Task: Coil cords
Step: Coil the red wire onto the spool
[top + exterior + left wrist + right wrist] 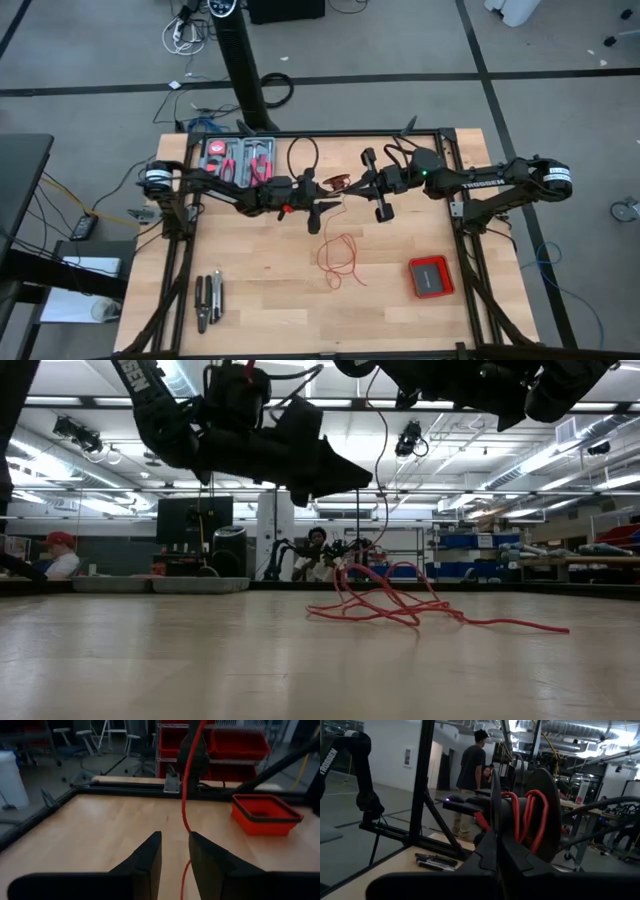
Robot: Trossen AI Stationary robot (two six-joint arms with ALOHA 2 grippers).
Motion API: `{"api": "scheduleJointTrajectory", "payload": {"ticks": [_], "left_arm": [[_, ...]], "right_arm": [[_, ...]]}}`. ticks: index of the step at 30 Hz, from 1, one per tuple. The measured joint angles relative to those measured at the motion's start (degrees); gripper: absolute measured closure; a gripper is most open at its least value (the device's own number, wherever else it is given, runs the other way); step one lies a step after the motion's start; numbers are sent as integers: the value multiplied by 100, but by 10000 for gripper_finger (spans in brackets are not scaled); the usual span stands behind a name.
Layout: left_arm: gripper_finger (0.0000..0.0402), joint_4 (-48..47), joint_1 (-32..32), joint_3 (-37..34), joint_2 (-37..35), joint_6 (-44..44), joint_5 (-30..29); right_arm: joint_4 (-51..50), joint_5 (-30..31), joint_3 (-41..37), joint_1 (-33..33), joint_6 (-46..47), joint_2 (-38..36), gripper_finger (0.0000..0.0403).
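I see red wire [340, 255] on pale wood-grain bench [260, 290]. Red square box [431, 276], dark inside. Black spool [540, 815] wound with red. Both arms black; tool tray [240, 160] holds red-handled pliers.

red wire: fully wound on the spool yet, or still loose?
Partly wound. A few turns sit on the spool; the rest of the red wire lies in loose loops on the table.

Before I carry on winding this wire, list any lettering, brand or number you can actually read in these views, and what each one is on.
"TROSSEN": white letters on the right arm in the high view.
"TROSSEN": running down the dark arm at the edge of the right wrist view; its first letters are cut off or hard to make out.
White letters on the arm in the low view: partly cut off, unreadable.
Nothing else readable.
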Motion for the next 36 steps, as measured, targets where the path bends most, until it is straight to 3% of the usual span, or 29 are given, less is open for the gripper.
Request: {"api": "scheduleJointTrajectory", "payload": {"ticks": [5,13,22,25,29,36], "left_arm": [[300,487,0,12,226,-356,-12],[300,331,-17,321,285,-1021,279],[306,230,-17,442,283,-1024,273],[323,-55,-30,462,283,-975,186],[387,-550,-61,568,283,-862,157],[399,-577,-66,595,283,-711,265]], "right_arm": [[-67,2,0,0,-65,0,401],[-100,2,-2,0,-171,0,401],[-134,0,-3,4,-145,0,401],[-132,0,-4,4,-152,0,401],[-138,0,-4,2,-161,0,401],[-256,-2,-4,2,-167,0,400]]}}
